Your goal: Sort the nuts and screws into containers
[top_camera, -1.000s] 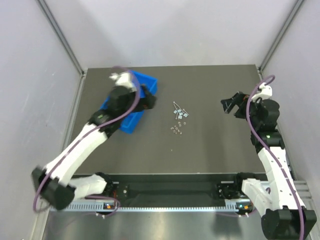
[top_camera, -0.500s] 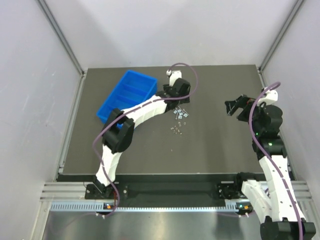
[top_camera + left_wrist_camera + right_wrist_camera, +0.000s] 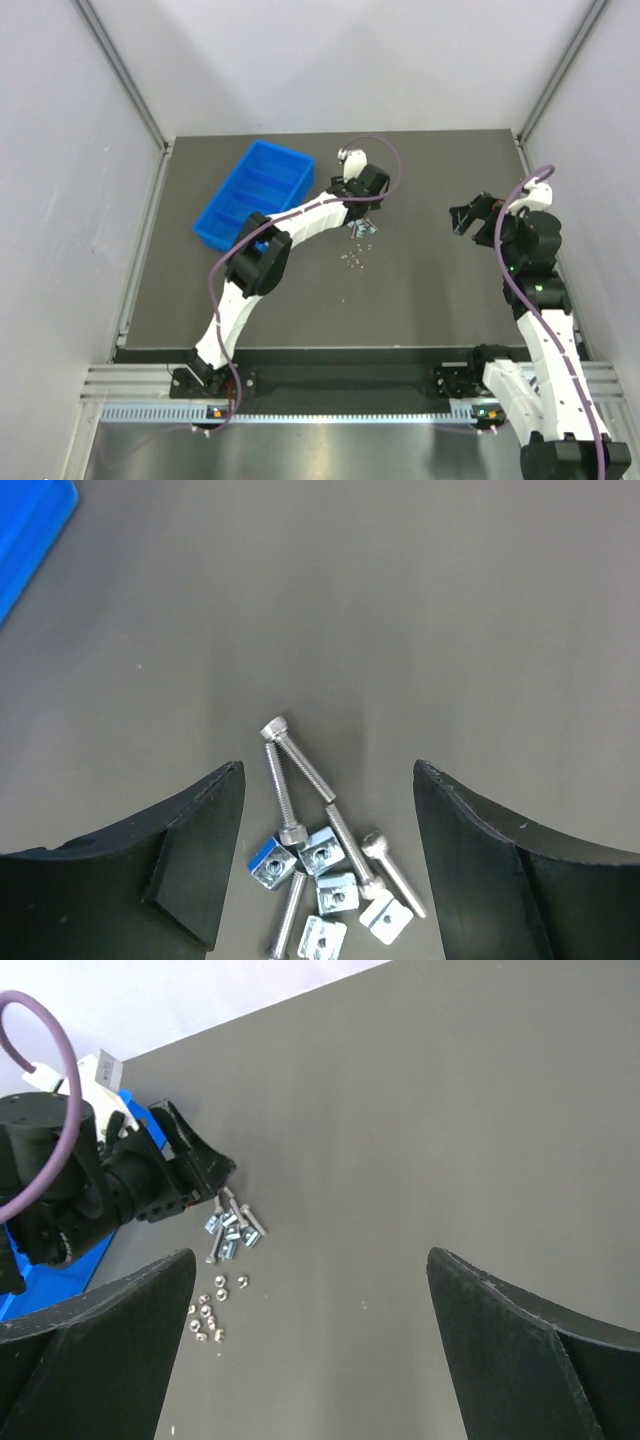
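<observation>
Screws (image 3: 283, 780) heaped mid-bench (image 3: 430, 290), squarish nuts (image 3: 335, 888) tangled among them, and smaller specks (image 3: 352, 260) beside, possibly more nuts. Left hand (image 3: 328, 772) hovers right over the heap, spread wide, empty. Blue tray (image 3: 255, 192) sits well left. Right hand (image 3: 310, 1257) gapes wide, off right.

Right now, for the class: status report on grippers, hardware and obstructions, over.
Left gripper open, poised over the screws. Right gripper open, empty, standing off. Nuts loose on table, blue tray apart. Nothing in the way.
</observation>
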You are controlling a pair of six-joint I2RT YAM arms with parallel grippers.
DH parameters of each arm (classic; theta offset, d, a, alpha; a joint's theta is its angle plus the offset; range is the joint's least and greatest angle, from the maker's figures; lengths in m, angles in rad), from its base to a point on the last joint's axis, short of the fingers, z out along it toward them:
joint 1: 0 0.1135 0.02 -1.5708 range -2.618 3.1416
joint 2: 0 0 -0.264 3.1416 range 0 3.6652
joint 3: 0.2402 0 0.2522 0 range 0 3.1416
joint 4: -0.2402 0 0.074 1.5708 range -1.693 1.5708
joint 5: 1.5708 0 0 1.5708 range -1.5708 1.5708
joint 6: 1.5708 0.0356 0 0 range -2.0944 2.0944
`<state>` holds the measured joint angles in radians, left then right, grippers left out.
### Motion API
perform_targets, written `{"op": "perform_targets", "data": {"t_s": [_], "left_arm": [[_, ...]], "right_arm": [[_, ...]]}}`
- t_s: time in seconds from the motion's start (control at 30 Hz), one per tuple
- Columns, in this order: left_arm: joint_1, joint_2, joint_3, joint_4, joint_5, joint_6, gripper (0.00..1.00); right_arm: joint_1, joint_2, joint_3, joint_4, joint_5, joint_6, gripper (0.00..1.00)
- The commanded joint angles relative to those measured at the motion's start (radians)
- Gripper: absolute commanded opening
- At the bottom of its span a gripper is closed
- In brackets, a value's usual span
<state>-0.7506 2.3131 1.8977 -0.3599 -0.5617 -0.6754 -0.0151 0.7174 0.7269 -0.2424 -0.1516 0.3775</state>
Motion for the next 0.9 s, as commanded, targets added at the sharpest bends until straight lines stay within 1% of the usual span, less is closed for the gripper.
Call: {"op": "perform_targets", "data": {"t_s": [0.0,0.17,0.3,0.43,0.47,0.53,0.57,0.6,0.63,0.7,0.8,0.87], "left_arm": [[0.002,0.02,0.001,0.022,-0.026,-0.013,0.73],[0.005,0.054,0.003,0.033,-0.037,0.003,0.73],[0.014,0.065,-0.005,0.035,-0.033,-0.013,0.71],[0.016,0.078,-0.006,0.058,-0.017,0.008,0.71],[0.017,0.083,0.0,0.055,-0.012,0.01,0.69],[0.017,0.088,0.001,0.058,-0.009,0.013,0.61],[0.02,0.089,0.001,0.059,-0.009,0.014,0.59],[0.022,0.092,0.001,0.059,-0.006,0.014,0.52],[0.025,0.095,0.003,0.059,-0.006,0.016,0.47],[0.027,0.103,0.008,0.058,0.002,0.017,0.45],[0.031,0.114,0.017,0.044,0.003,0.022,0.45],[0.033,0.118,0.017,0.047,0.005,0.028,0.43]], "right_arm": [[0.007,0.004,0.005,0.015,0.011,-0.017,1.0],[0.007,0.005,-0.007,0.022,0.014,-0.017,1.0],[0.007,0.013,-0.011,0.022,0.014,-0.015,1.0],[0.007,0.022,-0.017,0.029,0.012,-0.012,1.0],[0.007,0.024,-0.018,0.029,0.012,-0.012,1.0],[0.007,0.024,-0.018,0.029,0.014,-0.014,1.0],[0.007,0.025,-0.02,0.029,0.014,-0.012,1.0],[0.007,0.027,-0.02,0.029,0.014,-0.014,1.0],[0.007,0.03,-0.02,0.031,0.014,-0.011,1.0],[0.007,0.033,-0.02,0.031,0.015,-0.009,1.0],[0.007,0.04,-0.015,0.029,0.014,-0.011,1.0],[0.007,0.047,-0.014,0.031,0.015,-0.008,1.0]]}}
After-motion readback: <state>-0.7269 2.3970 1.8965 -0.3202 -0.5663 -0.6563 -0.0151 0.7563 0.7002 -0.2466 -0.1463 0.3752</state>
